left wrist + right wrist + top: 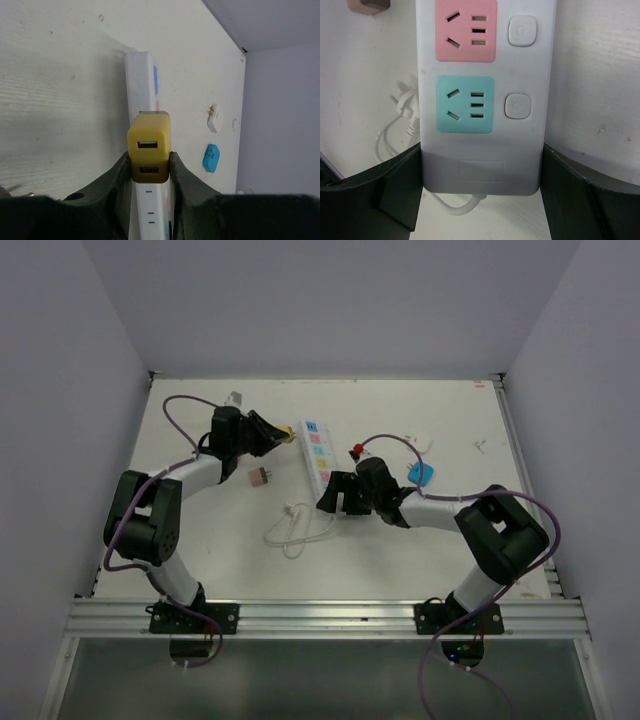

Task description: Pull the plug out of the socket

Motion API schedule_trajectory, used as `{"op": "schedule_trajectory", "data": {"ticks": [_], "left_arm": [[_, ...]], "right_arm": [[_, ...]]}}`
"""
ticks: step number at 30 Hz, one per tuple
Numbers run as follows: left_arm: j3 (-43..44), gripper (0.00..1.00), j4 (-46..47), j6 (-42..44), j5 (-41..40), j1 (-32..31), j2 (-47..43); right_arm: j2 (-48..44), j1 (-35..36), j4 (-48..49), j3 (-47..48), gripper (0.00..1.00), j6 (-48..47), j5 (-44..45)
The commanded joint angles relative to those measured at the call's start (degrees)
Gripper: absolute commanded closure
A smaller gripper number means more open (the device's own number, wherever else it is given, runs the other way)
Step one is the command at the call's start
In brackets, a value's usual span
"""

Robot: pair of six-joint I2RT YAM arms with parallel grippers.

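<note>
Nearest, a thin white cord (pixel 454 208) lies looped on the matte white table (pixel 210 540). The right gripper (pixel 481 170) brackets the near end of the socket (pixel 318 455), a long glossy white strip; its blunt black fingers (pixel 395 185) press both long sides. Square pink and blue faces and rounded switches run along the strip. Left of it lies a small brownish adapter (pixel 261 477). Farther on, the left gripper (pixel 149 161) pinches a boxy yellow plug (pixel 148 142) with two ports. It is held clear of the strip, not seated. Beyond lies a small blue plug.
</note>
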Motion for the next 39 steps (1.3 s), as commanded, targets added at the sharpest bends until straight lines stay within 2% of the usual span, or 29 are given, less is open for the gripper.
{"op": "schedule_trajectory", "data": {"ticks": [1,6,12,19,25,35,39], "left_arm": [[-0.11,1.00,6.35,-2.37,1.38,0.64,-5.02],[-0.73,1.00,7.05,-2.82,0.85,1.26,-6.87],[0.41,1.00,4.77,0.43,1.02,2.92,-6.78],[5.32,1.00,3.89,4.47,6.81,6.36,2.70],[8.84,0.96,3.01,7.47,8.05,7.50,10.00],[13.07,0.82,1.08,7.82,9.46,7.94,17.30],[13.24,0.81,-0.06,7.65,9.72,7.94,18.53]], "right_arm": [[2.56,-1.41,-12.14,-2.07,1.00,1.67,7.37],[1.94,-1.59,-12.14,-2.34,1.00,2.02,8.68],[0.36,-1.94,-13.81,-2.86,1.00,2.02,10.27],[0.09,-2.03,-13.72,-2.95,1.00,1.93,10.36],[-0.26,-2.12,-14.51,-2.86,1.00,1.75,10.88],[0.36,-2.12,-15.04,-2.25,1.00,1.67,10.71],[0.36,-2.20,-15.04,-2.16,1.00,1.75,10.71]]}}
